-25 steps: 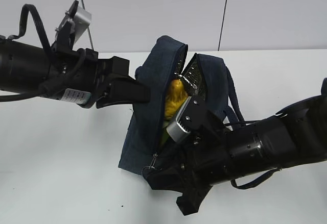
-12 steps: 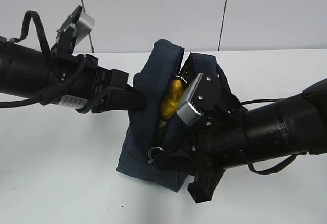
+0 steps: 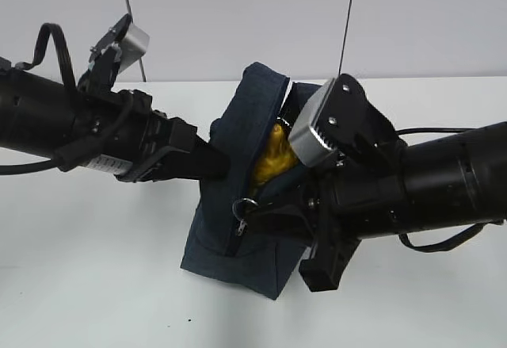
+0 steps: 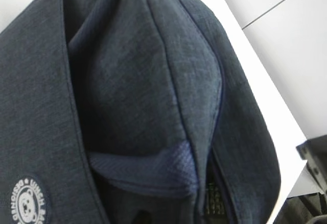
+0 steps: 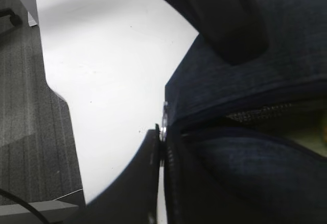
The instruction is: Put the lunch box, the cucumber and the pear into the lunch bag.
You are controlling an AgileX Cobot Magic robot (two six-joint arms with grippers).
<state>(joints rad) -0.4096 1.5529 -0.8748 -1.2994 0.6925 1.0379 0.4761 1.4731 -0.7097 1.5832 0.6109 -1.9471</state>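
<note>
The navy lunch bag [image 3: 230, 241] stands on the white table with its top slit partly open. The yellow pear [image 3: 275, 156] shows inside the slit. Something pale green shows beside it. My right gripper [image 3: 252, 208] is shut on the silver zipper pull [image 3: 245, 204] halfway up the bag's front seam; the ring [image 5: 164, 116] shows at my fingertips [image 5: 156, 141]. My left gripper [image 3: 218, 162] presses against the bag's left flap. Bag fabric [image 4: 127, 81] fills the left wrist view and hides its jaws.
The white table [image 3: 95, 245] spreads on both sides of the bag. In the right wrist view the table's edge [image 5: 60, 96] drops to grey floor on the left. A grey wall stands behind the table.
My right gripper has drawn the zipper pull up the seam from the bag's lower corner, narrowing the slit and covering more of the pear. The left arm stays at the flap, slightly lower.
</note>
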